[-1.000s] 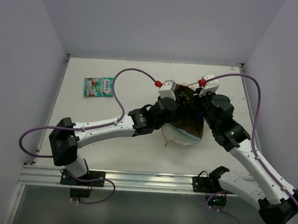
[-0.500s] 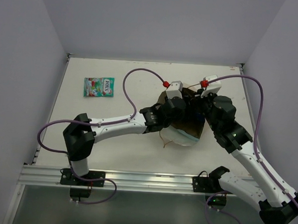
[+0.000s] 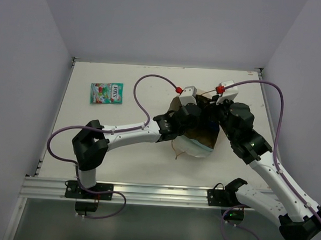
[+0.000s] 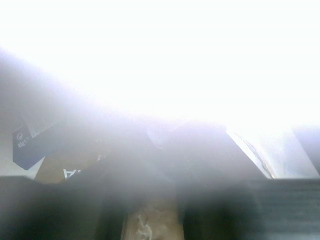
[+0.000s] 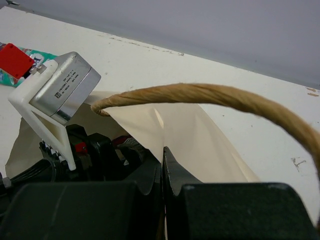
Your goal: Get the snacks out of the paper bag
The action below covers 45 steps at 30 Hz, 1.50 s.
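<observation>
The cream paper bag (image 3: 195,147) stands in the middle of the table with its brown inside showing. My left gripper (image 3: 198,115) reaches down into its mouth, fingers hidden there. The left wrist view is washed out and blurred; it shows a blue-white packet (image 4: 29,145) and a brownish packet (image 4: 75,169) inside, and I cannot tell how the jaws stand. My right gripper (image 5: 163,153) is shut on the bag's cream rim (image 5: 200,132), with a cord handle (image 5: 215,95) arching over it. A green-red packet (image 3: 106,93) lies flat at the far left.
The left arm's white wrist camera block (image 5: 57,95) sits close to my right fingers at the bag's mouth. Purple cables (image 3: 143,97) loop over the table. Grey walls close in the table on three sides.
My left arm has pushed to the right and deeper into the bag's mouth. My right gripper has stayed on the bag's rim. The green-red packet has not moved.
</observation>
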Available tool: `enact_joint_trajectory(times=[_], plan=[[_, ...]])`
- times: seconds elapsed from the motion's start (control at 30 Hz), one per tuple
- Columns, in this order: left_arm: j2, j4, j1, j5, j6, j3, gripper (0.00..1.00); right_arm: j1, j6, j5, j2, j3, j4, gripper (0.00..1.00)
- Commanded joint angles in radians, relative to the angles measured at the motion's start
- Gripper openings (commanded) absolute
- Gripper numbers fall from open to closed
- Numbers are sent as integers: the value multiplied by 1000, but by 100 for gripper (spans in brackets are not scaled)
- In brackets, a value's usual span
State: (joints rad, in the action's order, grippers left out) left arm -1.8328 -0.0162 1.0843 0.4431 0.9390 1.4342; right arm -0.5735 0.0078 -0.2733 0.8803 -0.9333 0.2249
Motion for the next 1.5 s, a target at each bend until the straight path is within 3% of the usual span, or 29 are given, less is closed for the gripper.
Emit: enact_joint_trajectory(times=[0.0, 0.17, 0.57, 0.67, 0.77, 0.9, 1.03, 1.2, 1.47], plan=[[4, 45, -12, 39, 26, 25, 29, 1, 31, 10, -17, -12, 13, 0], [102, -32, -12, 16, 26, -24, 2, 1, 14, -24, -23, 1, 11, 0], [542, -391, -26, -44, -176, -44, 0, 15, -35, -113, -26, 22, 4, 0], [631, -538, -46, 35, -219, 14, 0, 17, -40, -116, -38, 27, 5, 0], [719, -588, -101, 109, -249, -1, 0, 17, -38, -113, -50, 33, 4, 0], [774, -581, -298, 66, -325, -61, 0, 17, -43, -106, -55, 37, 7, 0], [718, -516, -424, 10, -382, -98, 0, 17, -46, -104, -69, 42, 11, 0], [530, -274, -593, -204, -398, -156, 0, 18, -39, -78, -70, 36, 21, 0], [213, 186, -724, -422, -368, -136, 0, 17, -38, -66, -66, 48, 25, 0]])
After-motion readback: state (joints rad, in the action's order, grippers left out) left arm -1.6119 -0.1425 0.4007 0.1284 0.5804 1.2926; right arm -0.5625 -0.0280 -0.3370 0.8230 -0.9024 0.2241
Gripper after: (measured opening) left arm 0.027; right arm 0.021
